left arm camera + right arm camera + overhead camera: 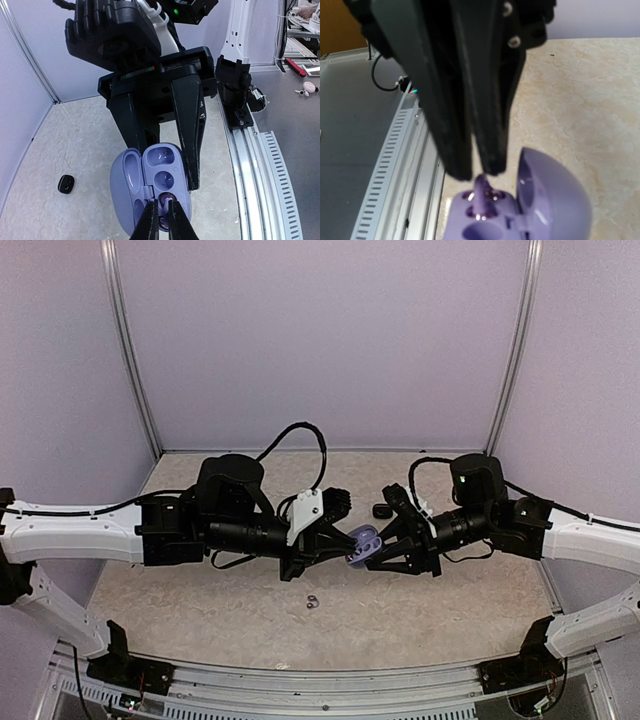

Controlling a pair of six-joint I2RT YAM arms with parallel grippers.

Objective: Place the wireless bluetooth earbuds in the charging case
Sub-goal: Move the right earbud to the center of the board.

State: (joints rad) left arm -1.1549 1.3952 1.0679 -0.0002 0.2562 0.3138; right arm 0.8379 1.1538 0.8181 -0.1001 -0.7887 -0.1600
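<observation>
Tabletop (200, 610) of mottled beige stone pattern spreads beneath both my arms, closed in at the back and sides by pale lilac panels (320, 340). Aluminium uprights (130, 350) stand at the two back corners. A slotted metal rail (265, 175) runs along the near edge, and beyond it lies a grey bench (295, 125).

My right pincer (167, 170) is clamped on the charging case (362, 545) — a lilac shell held up off the surface, midway between my arms, with its lid swung open and my fingers flanking its body. My left pincer (161, 205) is drawn narrow, nipping one earbud (482, 187) by its stem. The bud looks pale and purple-tinged, and its lower end sits at the mouth of the case socket nearest that pincer; I cannot tell whether it is fully seated.

Two more objects lie loose on the beige surface — a small black box-like object just beyond the case toward the back wall, and a greyish bud (312, 602) on the near side of the case, toward my bases.
</observation>
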